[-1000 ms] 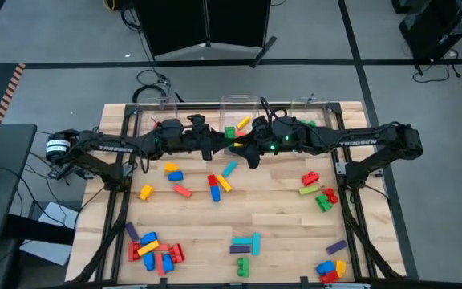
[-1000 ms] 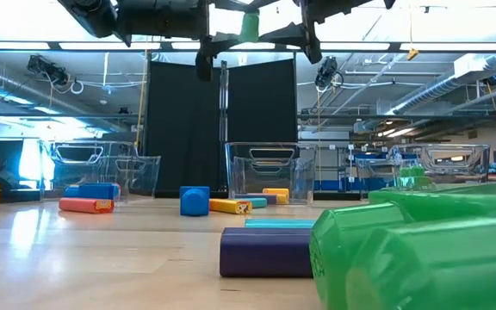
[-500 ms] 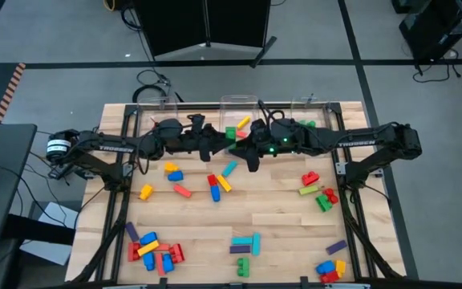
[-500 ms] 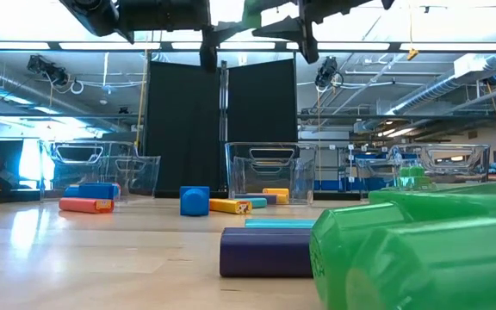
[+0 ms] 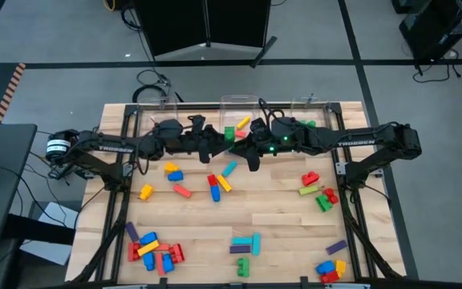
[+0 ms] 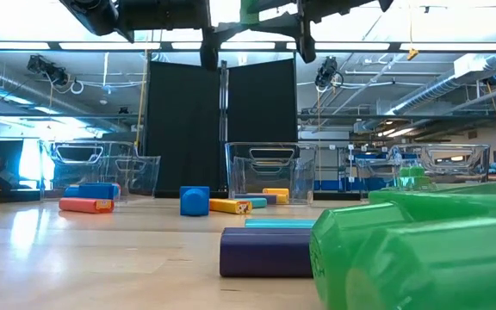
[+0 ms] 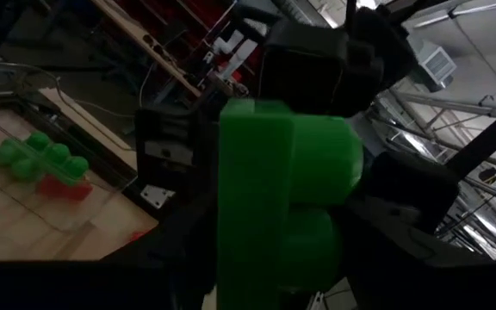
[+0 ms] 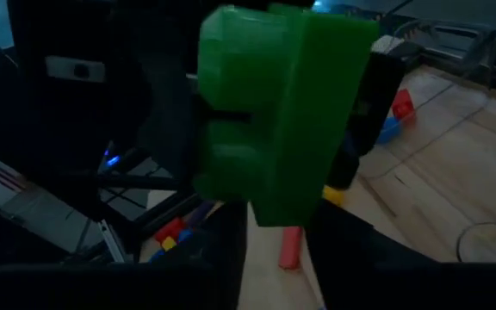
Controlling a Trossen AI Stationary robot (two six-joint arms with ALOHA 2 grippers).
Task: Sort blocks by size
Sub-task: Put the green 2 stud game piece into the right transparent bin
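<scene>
Hanging between the two grippers at the far middle of the table point(image 5: 283, 210), the green block point(image 5: 230, 132) is held well up in the air, just near of the middle bin point(image 5: 239, 101). The right gripper point(image 5: 243, 139) comes in from the right, and its own wrist view shows the block point(image 8: 274, 112) pinched between its two fingers. The left gripper point(image 5: 217, 139) meets it from the left, close against the same block point(image 7: 269, 202); whether it grips or has let go I cannot tell. The block looks like light, stiff, smooth plastic, chunky with rounded studs, so it should neither crush nor sag but could slip or twist. Flat opposite side walls look the best hold, not the studs. Other blocks point(image 5: 215, 186) lie scattered over the table below.
</scene>
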